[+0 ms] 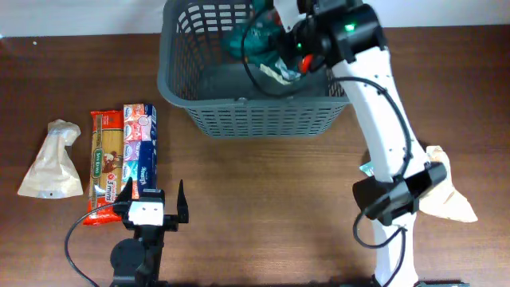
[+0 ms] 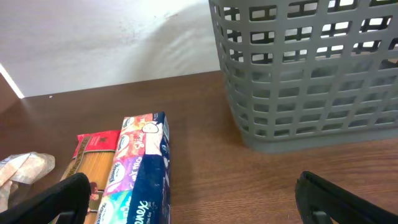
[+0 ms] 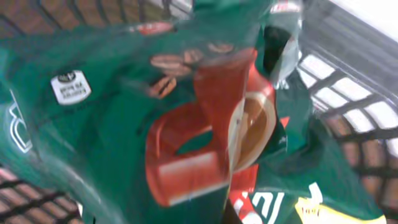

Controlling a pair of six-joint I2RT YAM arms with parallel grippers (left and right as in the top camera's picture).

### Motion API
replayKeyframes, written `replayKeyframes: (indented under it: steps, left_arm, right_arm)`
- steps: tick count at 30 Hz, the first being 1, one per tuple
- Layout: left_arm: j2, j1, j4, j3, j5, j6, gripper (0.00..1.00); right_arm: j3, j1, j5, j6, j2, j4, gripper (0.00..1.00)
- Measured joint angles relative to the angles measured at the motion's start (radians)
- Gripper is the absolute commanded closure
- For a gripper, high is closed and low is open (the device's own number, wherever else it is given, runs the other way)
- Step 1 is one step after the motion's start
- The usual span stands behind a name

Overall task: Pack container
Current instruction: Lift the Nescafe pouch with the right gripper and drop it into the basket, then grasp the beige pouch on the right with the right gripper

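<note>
The container is a dark grey slotted basket at the far middle of the table; it also shows in the left wrist view. My right gripper reaches over the basket's right side, shut on a crumpled green packet held inside the basket opening. That packet, printed with a red cup, fills the right wrist view and hides the fingers. My left gripper is open and empty, low near the front edge; in its own view it hangs over bare wood beside the tissue pack.
A blue tissue pack and a pasta packet lie side by side at the left. A white pouch lies further left. A beige pouch lies at the right by the right arm's base.
</note>
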Motion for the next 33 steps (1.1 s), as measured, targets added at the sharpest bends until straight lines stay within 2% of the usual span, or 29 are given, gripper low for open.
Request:
replayKeyframes:
  steps: [4,6,8,14,21,25,27,30,33]
  left_arm:
    - [0.0,0.0,0.0,0.0,0.0,0.0,0.01]
    - [0.0,0.0,0.0,0.0,0.0,0.0,0.01]
    - [0.0,0.0,0.0,0.0,0.0,0.0,0.01]
    - [0.0,0.0,0.0,0.0,0.0,0.0,0.01]
    - [0.0,0.0,0.0,0.0,0.0,0.0,0.01]
    - [0.0,0.0,0.0,0.0,0.0,0.0,0.01]
    - [0.0,0.0,0.0,0.0,0.0,0.0,0.01]
    - [0.0,0.0,0.0,0.0,0.0,0.0,0.01]
    - [0.0,0.0,0.0,0.0,0.0,0.0,0.01]
  right_arm:
    - [-0.196,-0.016,0.003,0.01,0.01,0.074,0.94]
    - [-0.254,-0.017,0.0,0.023,0.02,0.096,0.81]
    - [-0.283,-0.017,-0.002,0.034,0.032,0.104,0.73]
    - [-0.235,-0.02,0.028,0.071,0.008,0.104,0.39]
    - [-0.029,-0.077,0.173,0.073,-0.106,-0.005,0.32]
    - [0.006,-0.212,0.234,0.075,-0.252,-0.038,0.3]
    - [-0.032,-0.319,0.251,0.075,-0.317,-0.019,0.29]
    - [-0.18,-0.488,0.251,0.067,-0.397,0.034,0.29]
    - [-0.397,-0.629,0.203,0.046,-0.45,0.095,0.29]
